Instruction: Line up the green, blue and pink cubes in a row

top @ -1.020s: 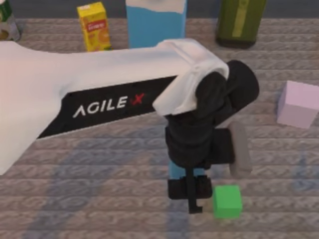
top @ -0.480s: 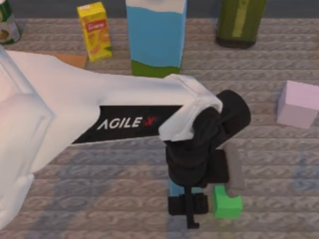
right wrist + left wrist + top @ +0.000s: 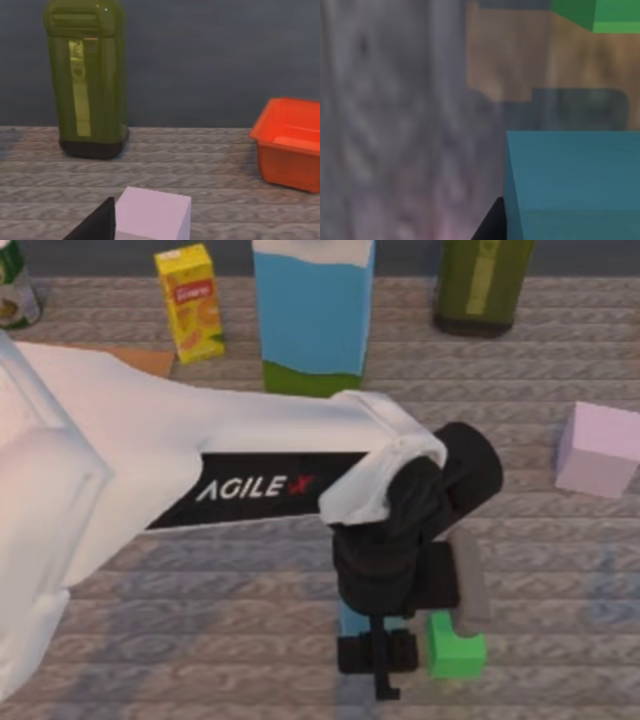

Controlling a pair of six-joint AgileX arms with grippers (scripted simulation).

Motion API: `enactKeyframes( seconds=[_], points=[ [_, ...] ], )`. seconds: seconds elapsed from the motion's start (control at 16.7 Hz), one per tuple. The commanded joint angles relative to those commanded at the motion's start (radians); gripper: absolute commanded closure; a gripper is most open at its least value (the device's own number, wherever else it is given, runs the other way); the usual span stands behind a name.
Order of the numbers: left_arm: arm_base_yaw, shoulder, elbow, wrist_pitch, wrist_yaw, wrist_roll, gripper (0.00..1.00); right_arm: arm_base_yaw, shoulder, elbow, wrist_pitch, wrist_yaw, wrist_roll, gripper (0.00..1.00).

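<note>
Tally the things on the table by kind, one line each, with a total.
Cubes: 3, green cube, blue cube, pink cube
Cartons and juice boxes: 2, blue carton, yellow juice box
Bottles: 1, green bottle
Bins: 1, orange bin
Cans: 1, partly seen can
Total: 8

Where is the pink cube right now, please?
In the top view, the pink cube sits alone at the table's right edge, nearer than the green bottle.
</note>
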Motion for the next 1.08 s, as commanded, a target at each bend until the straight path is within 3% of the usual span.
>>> enactKeyframes(
  seconds=[0.36,1.08],
  points=[
    [0.0,0.0,0.0,0.0,0.0,0.0,0.02,0.0,0.0,0.0,0.0,0.0,0.0,0.0],
    [0.003,-0.011,0.035,-0.042,0.0,0.001,0.0,0.0,0.0,0.0,0.0,0.0,0.0,0.0]
  ],
)
